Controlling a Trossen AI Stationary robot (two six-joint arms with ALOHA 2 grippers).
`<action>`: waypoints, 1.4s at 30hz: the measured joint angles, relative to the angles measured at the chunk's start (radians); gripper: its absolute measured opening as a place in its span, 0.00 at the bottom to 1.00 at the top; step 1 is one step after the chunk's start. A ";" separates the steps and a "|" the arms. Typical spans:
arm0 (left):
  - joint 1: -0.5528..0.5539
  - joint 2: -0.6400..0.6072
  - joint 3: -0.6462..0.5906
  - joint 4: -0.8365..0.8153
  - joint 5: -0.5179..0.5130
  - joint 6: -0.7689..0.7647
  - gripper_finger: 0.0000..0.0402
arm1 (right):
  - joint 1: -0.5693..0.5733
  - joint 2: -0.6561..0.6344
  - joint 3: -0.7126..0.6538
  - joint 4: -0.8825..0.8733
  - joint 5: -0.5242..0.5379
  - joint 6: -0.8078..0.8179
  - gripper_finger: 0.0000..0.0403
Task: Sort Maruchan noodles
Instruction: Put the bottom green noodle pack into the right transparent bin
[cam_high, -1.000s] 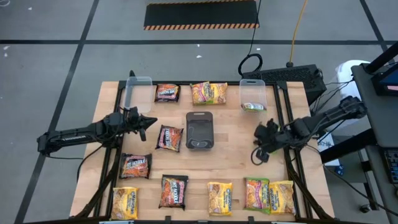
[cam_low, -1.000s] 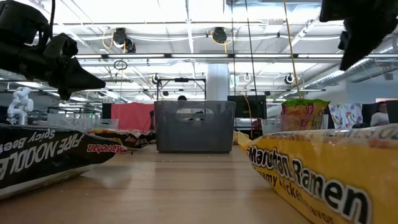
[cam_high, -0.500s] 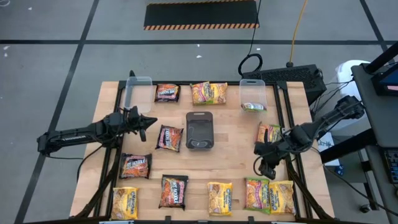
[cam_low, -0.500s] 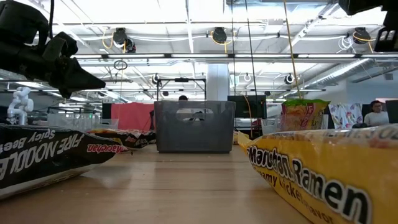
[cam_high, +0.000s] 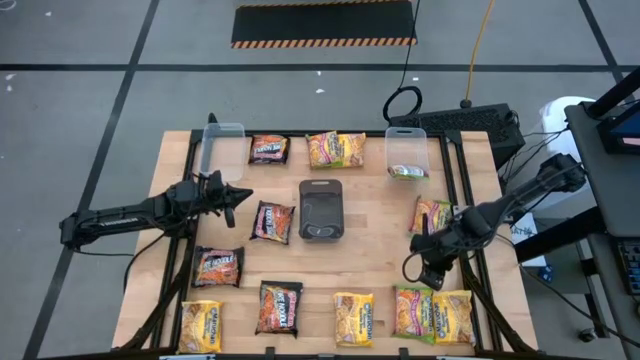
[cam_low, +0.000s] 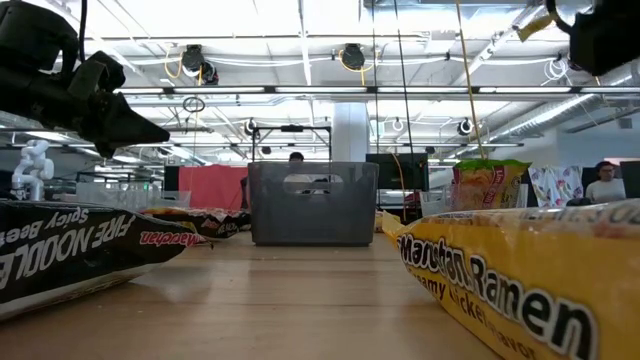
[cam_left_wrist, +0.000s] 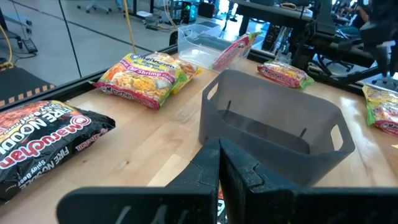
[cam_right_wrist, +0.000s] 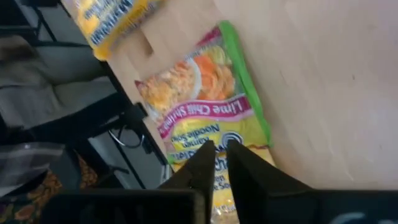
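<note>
Maruchan noodle packets lie flat around the table. Dark ones (cam_high: 271, 221) lie on the left, yellow ones (cam_high: 353, 318) along the near edge. A green-edged packet (cam_high: 413, 310) lies near right, and another (cam_high: 432, 213) lies by the right edge. My right gripper (cam_high: 424, 262) hovers above the table between those two, tipped downward. In its wrist view the fingers (cam_right_wrist: 221, 157) stand slightly open over the green-edged Lime Chili Shrimp packet (cam_right_wrist: 205, 106), with nothing between them. My left gripper (cam_high: 243, 194) waits shut at the left, above the table, pointing at the grey tray (cam_left_wrist: 273, 124).
The dark grey tray (cam_high: 321, 210) stands at the table's centre. Two clear tubs stand at the far side, one at the left (cam_high: 222, 140) and one at the right (cam_high: 405, 150) with a green packet (cam_high: 407, 172) in it. A yellow packet (cam_right_wrist: 112, 18) lies beside the green-edged one.
My right gripper has moved toward the table's near edge and down, tipping and rolling so that it points more steeply at the table. The green-edged packet by the right edge, which the gripper covered before, now shows in the high view.
</note>
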 joint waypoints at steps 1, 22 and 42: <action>0.000 0.000 0.000 0.000 0.000 0.000 0.01 | 0.000 0.000 -0.013 0.016 0.000 -0.001 0.14; 0.000 0.000 0.000 0.000 0.000 -0.006 0.01 | 0.000 0.000 -0.312 0.293 -0.129 -0.137 0.26; 0.000 0.000 0.000 0.000 0.000 -0.006 0.01 | 0.000 0.000 -0.431 0.536 -0.099 -0.108 0.25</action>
